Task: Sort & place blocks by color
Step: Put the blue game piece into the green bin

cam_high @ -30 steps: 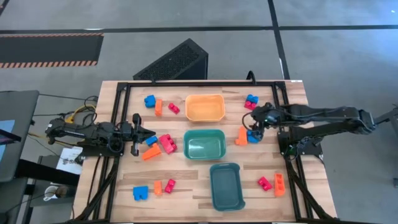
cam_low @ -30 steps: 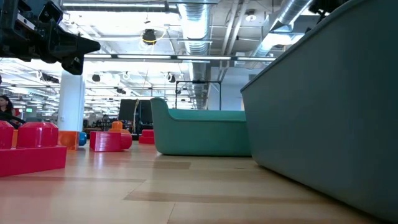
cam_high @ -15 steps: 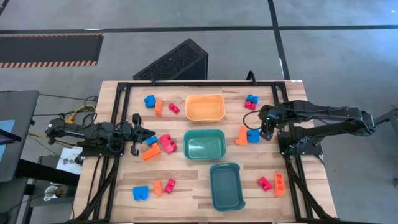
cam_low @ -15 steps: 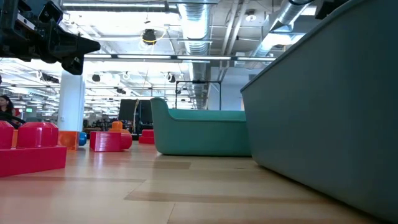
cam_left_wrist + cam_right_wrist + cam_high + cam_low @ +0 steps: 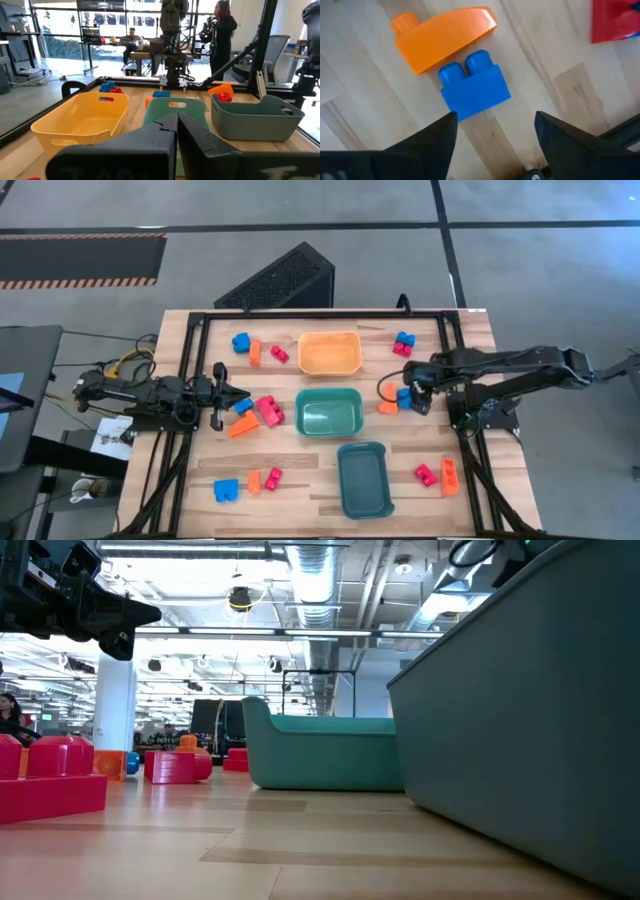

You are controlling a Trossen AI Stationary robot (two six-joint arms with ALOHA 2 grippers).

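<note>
The right gripper (image 5: 418,399) has slid from over the blue block to just off its right side, toward the table's right edge, and its jaws have spread wider.

From above, that blue block (image 5: 404,397) lies on the wooden table (image 5: 310,480) against an orange wedge block (image 5: 388,398), between the green tray (image 5: 328,412) and the right edge. The left gripper (image 5: 238,393) waits near the left edge, jaws together, beside a pink block (image 5: 268,411).

At table height, a red block (image 5: 52,775) sits in the near left, with the teal tray (image 5: 520,710) looming on the right.

The left wrist view shows its fingers (image 5: 150,145) pressed shut, facing three trays.

The right wrist view shows the blue block (image 5: 475,85) touching the orange wedge (image 5: 442,37), with both fingers (image 5: 427,145) apart and holding nothing.
</note>
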